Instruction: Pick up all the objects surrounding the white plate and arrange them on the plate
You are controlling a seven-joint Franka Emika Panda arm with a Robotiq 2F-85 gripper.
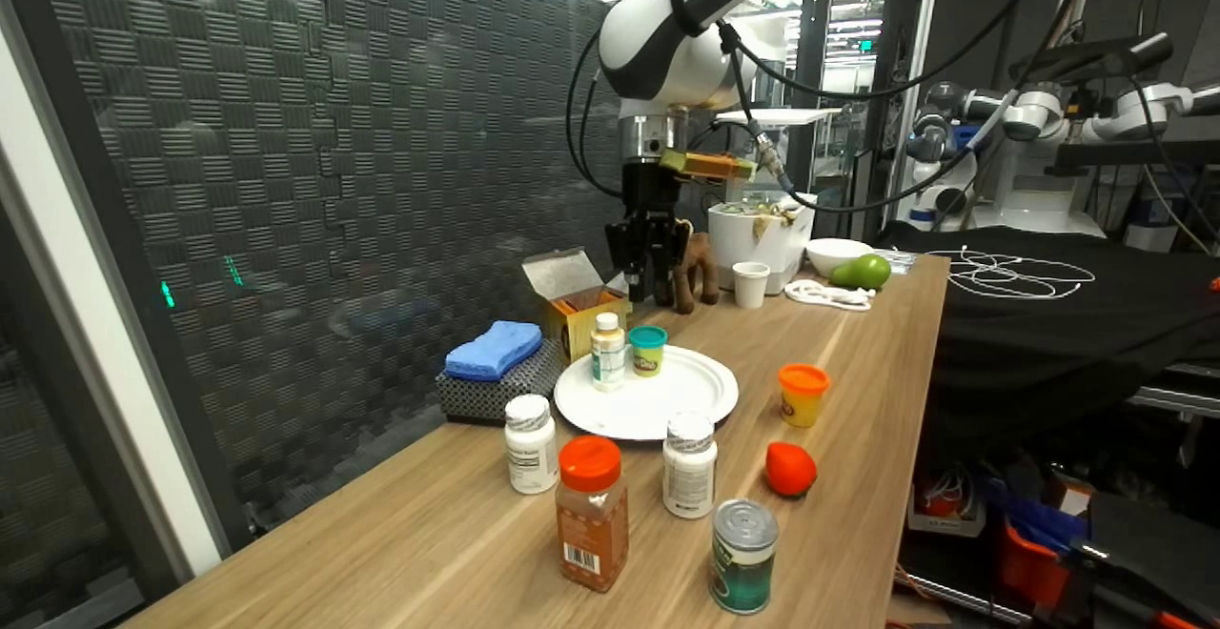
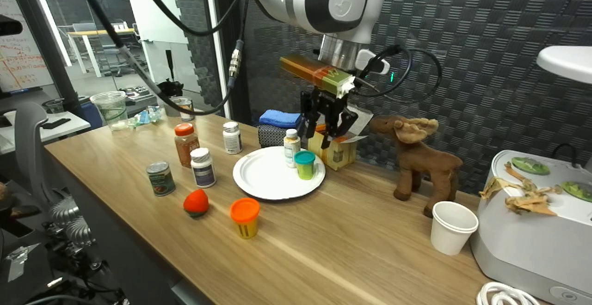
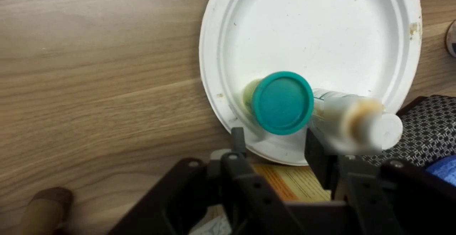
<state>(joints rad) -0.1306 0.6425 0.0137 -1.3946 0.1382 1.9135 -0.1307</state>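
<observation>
In an exterior view, the white plate [image 1: 672, 395] lies on the desk [image 1: 438, 534] like a clock face, twelve at its far rim, toward the robot arm [image 1: 658, 48]. Two containers stand on it, just beside each other: the teal-lidded Play-Doh tub [image 1: 647, 353] near twelve and the white-capped bottle [image 1: 608, 357] near ten. The gripper [image 3: 275, 135] hangs in the air on the twelve o'clock side, near the yellow carton [image 1: 579, 326] that stands just outside the rim between ten and eleven. The gripper's jaws are spread part way and grip nothing.

The other pieces stand on the desk around the plate. The orange-lidded tub [image 1: 803, 395] is at three and the orange-red round piece [image 1: 790, 469], dark green at its base, at four. At five is a white pill bottle [image 1: 689, 472] near the rim, with the green-labelled tin can [image 1: 743, 557] farther out the same way. The red-lidded spice jar [image 1: 591, 515] is upright at seven, and a second white pill bottle [image 1: 531, 446] near eight. Near nine the patterned box [image 1: 505, 391] carries the blue sponge [image 1: 494, 351]. Well past the rim, the brown plush moose [image 1: 701, 267] stands between twelve and one, the white paper cup [image 1: 751, 286] between one and two.
</observation>
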